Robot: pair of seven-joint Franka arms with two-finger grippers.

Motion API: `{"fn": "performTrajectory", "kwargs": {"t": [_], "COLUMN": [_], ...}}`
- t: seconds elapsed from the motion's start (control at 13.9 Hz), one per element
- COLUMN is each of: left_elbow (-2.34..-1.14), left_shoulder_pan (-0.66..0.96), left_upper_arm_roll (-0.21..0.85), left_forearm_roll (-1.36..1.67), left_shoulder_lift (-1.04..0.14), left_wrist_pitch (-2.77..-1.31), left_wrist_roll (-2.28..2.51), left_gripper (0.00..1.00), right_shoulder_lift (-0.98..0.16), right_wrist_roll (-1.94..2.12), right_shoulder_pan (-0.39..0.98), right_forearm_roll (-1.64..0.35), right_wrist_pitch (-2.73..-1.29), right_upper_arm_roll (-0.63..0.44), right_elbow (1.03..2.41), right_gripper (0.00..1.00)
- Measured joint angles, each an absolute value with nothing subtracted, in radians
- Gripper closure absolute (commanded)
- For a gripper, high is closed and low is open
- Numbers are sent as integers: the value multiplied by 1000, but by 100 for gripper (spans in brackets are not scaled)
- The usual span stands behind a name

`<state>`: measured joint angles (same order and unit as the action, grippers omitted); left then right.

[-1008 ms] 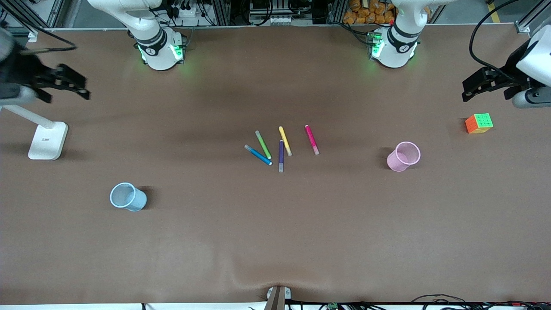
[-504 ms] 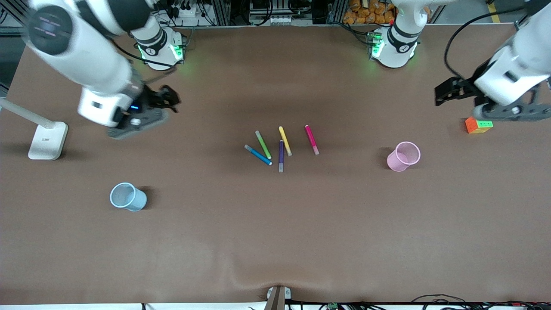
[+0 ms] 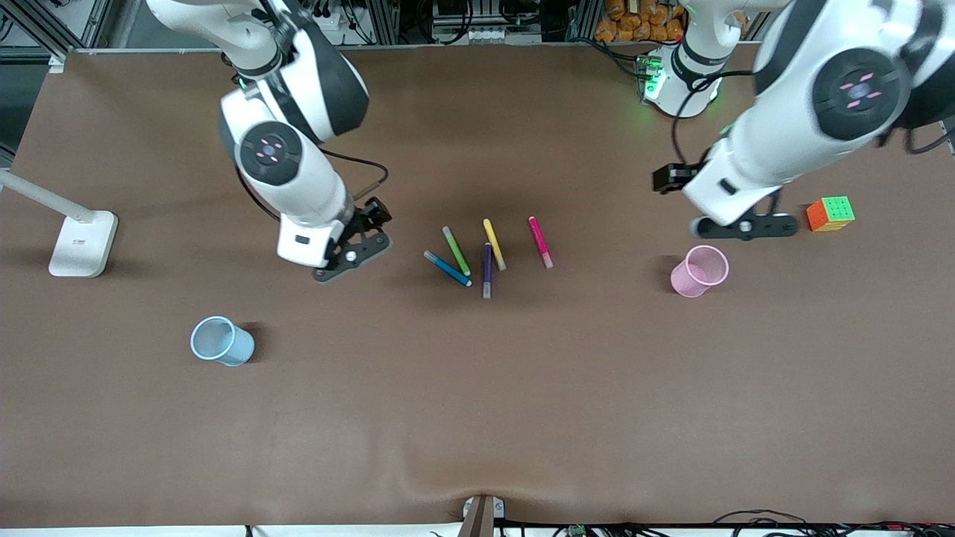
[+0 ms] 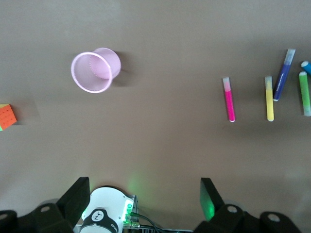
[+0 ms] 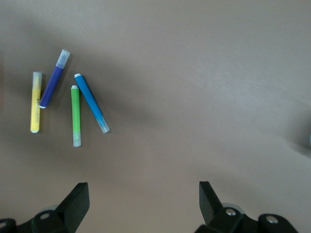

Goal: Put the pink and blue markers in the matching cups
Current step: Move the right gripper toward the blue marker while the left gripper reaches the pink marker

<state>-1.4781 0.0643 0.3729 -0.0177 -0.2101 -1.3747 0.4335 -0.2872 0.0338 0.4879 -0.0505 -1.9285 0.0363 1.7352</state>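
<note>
The pink marker point(image 3: 540, 242) and the blue marker point(image 3: 448, 268) lie in a loose group of pens at the table's middle. The pink marker point(image 4: 229, 99) also shows in the left wrist view, the blue marker point(image 5: 91, 102) in the right wrist view. The pink cup point(image 3: 699, 271) stands toward the left arm's end and shows in the left wrist view point(image 4: 92, 72). The blue cup point(image 3: 221, 341) stands toward the right arm's end, nearer the front camera. My right gripper point(image 3: 373, 215) point(image 5: 143, 196) is open and empty, above the table beside the pens. My left gripper point(image 3: 674, 178) point(image 4: 143, 199) is open and empty, above the table beside the pink cup.
A green pen point(image 3: 456, 250), a yellow pen point(image 3: 494, 244) and a purple pen point(image 3: 487, 270) lie between the two markers. A colour cube point(image 3: 830, 213) sits at the left arm's end. A white lamp base point(image 3: 82, 242) stands at the right arm's end.
Both arms have swung in from the table's ends toward the middle, the right gripper to beside the pens, the left gripper to beside the pink cup. The pens and cups have not moved.
</note>
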Motion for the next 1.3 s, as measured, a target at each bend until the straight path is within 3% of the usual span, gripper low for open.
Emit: {"fn": "performTrajectory", "kwargs": {"t": [0.65,1.3], "left_elbow": [-1483,-1482], "left_shoulder_pan": [172,199], "left_upper_arm_roll": [374,374], "left_forearm_roll": [47,117], "left_shoulder_lift": [-447,-517], "left_wrist_pitch": [-1401,-1464], "left_wrist_roll": [561,585], "left_gripper": [0,0], "right_shoulder_lift": [-366,-532], "right_wrist_roll": [45,45], "right_shoulder_pan": [601,634], "right_forearm_roll": [-50,-37], "right_wrist_pitch": [-2288,-2531], "right_upper_arm_roll": [36,35], "right_elbow": [1910,1925], "right_gripper": [0,0]}}
